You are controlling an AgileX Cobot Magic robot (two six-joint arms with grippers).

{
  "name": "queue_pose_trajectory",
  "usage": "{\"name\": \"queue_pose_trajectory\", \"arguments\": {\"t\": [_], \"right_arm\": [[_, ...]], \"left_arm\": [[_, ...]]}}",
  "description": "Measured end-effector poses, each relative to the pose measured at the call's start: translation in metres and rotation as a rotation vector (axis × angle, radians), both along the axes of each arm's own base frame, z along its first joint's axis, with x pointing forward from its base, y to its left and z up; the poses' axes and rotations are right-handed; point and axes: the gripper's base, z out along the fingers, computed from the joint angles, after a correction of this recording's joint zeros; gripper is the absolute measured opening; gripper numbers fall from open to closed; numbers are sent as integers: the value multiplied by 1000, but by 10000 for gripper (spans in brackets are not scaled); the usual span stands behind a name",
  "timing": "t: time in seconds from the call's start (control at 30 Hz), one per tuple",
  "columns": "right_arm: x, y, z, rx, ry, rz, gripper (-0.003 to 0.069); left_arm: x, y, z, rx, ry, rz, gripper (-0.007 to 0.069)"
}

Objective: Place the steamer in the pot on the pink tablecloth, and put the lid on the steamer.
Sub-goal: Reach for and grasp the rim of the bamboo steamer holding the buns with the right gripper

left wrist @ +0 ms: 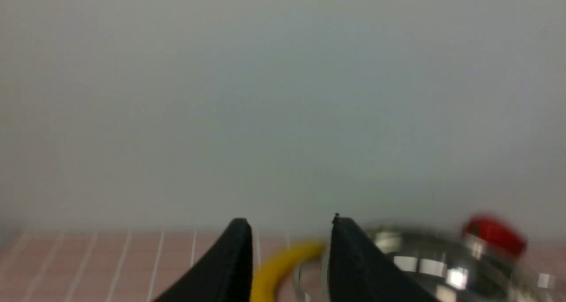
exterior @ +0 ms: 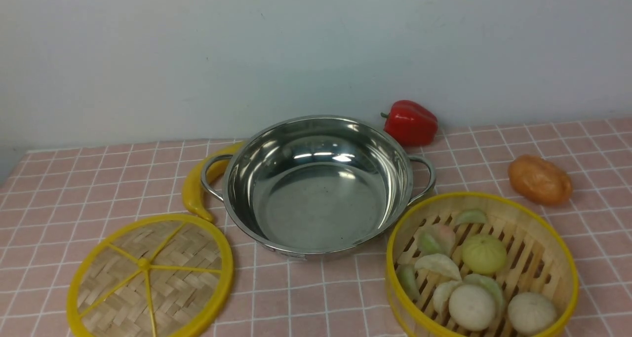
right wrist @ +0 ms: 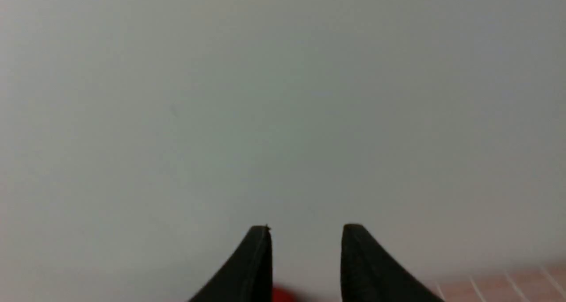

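Note:
The shiny steel pot (exterior: pixel 318 186) stands in the middle of the pink tablecloth (exterior: pixel 74 189), with nothing in it. The steamer (exterior: pixel 481 268), a yellow-rimmed bamboo basket holding pale buns and dumplings, sits on the cloth at the front right, beside the pot. The lid (exterior: pixel 150 278), a flat woven disc with yellow spokes, lies flat at the front left. Neither arm shows in the front view. In the left wrist view my left gripper (left wrist: pixel 289 224) is open and holds nothing, with the pot (left wrist: pixel 424 266) blurred beyond it. My right gripper (right wrist: pixel 305 231) is open too, facing the wall.
A yellow banana curls against the pot's left handle. A red bell pepper (exterior: pixel 410 122) lies behind the pot near the grey wall. An orange lumpy vegetable (exterior: pixel 540 179) rests at the right, behind the steamer.

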Motion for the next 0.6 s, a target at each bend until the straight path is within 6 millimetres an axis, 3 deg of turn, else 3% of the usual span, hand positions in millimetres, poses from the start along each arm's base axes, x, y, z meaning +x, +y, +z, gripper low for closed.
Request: {"name": "queue_pose_trajectory", "arguments": {"t": [0.1, 0.13, 0.17, 0.2, 0.27, 0.43, 0.6], "right_arm": [[26, 1, -32, -20, 297, -6, 240], [27, 1, -35, -24, 317, -4, 240], [39, 5, -54, -74, 473, 39, 240], [40, 5, -56, -87, 495, 52, 240], [53, 16, -79, -145, 656, 161, 240], [73, 31, -112, -181, 842, 281, 240], [91, 34, -136, -181, 929, 292, 240]], "left_arm": [[25, -2, -35, 14, 315, -12, 243], [26, -2, -36, 14, 324, -12, 243], [39, -3, -57, 21, 495, -18, 243], [38, -3, -58, 22, 501, -18, 243], [52, -4, -82, 28, 683, -23, 243], [66, -6, -109, 15, 867, -29, 243], [72, -8, -119, -7, 927, -31, 243]]}}
